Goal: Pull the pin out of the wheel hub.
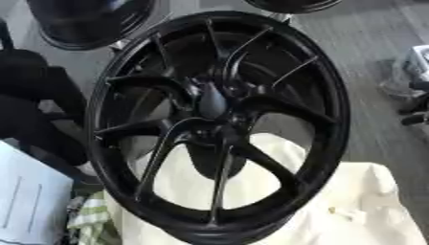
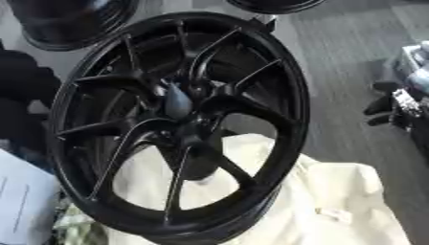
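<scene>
A large black multi-spoke wheel (image 1: 220,125) stands tilted on a cream cloth (image 1: 360,210). From the centre of its hub (image 2: 186,115) a dark, tapered pin-like piece (image 1: 211,101) sticks out toward me. My right hand (image 2: 381,109) shows at the right edge, well clear of the rim. Its black fingers point left, are fairly straight, and hold nothing. A black arm-like bulk (image 1: 38,103) reaches the rim's left side. It is likely a person's dark-clothed legs.
Two more black wheels (image 1: 88,21) (image 1: 293,5) lie on the grey floor behind. A white sheet (image 1: 29,201) and a green checked cloth (image 1: 88,217) sit at the lower left. Pale clutter (image 2: 415,62) lies at the right edge.
</scene>
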Robot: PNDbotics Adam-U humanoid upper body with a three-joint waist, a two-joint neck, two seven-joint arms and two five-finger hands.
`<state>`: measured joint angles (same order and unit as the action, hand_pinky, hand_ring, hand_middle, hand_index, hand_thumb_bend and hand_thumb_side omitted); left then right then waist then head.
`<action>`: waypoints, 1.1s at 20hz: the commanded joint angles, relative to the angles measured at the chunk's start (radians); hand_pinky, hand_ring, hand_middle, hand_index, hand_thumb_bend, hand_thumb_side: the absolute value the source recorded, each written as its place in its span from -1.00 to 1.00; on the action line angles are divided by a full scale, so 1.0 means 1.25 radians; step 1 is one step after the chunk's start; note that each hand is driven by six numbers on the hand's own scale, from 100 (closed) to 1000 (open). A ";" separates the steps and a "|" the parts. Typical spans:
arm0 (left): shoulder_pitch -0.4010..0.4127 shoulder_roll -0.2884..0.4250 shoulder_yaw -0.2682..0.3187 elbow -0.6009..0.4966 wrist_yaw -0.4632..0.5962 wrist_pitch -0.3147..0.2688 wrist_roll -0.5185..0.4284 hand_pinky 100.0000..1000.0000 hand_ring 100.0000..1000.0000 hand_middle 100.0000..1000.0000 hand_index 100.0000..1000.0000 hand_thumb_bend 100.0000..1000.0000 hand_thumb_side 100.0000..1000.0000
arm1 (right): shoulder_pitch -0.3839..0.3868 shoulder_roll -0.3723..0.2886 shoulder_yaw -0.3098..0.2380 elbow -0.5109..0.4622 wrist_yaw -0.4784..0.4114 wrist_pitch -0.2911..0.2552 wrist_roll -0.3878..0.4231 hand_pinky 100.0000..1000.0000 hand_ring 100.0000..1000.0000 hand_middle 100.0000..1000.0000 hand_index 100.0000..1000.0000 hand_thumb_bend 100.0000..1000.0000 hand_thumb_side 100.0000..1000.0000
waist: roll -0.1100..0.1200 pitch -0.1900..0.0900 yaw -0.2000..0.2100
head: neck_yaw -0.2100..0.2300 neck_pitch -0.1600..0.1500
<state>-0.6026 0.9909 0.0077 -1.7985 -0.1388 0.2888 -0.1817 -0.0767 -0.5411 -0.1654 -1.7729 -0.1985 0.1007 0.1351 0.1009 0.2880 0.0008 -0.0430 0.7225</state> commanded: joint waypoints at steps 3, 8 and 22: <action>0.077 0.027 0.087 0.117 -0.045 0.004 0.053 0.51 0.09 -0.39 -0.46 -1.00 -0.76 | 0.004 -0.017 -0.020 -0.013 -0.007 -0.002 -0.014 0.11 0.22 -0.04 0.58 -1.00 0.54 | -0.006 -0.010 0.007 | -0.008 -0.006; 0.144 -0.006 0.113 0.189 -0.054 -0.031 0.008 0.59 0.23 -0.14 -0.13 -1.00 -0.75 | 0.008 -0.014 -0.029 -0.013 -0.015 -0.003 -0.023 0.11 0.22 -0.04 0.58 -1.00 0.54 | -0.009 -0.011 0.010 | -0.009 0.000; 0.197 -0.049 0.129 0.226 -0.122 -0.118 -0.135 0.82 0.68 0.54 0.92 -0.84 0.69 | 0.009 -0.015 -0.030 -0.013 -0.018 -0.002 -0.022 0.12 0.22 -0.04 0.58 -1.00 0.54 | -0.011 -0.013 0.012 | -0.011 0.002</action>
<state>-0.3505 0.9017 0.1479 -1.5151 -0.2912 0.1457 -0.3458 -0.0609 -0.5408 -0.1906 -1.7729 -0.2148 0.0988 0.1081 0.0897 0.2883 0.0148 -0.0550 0.7270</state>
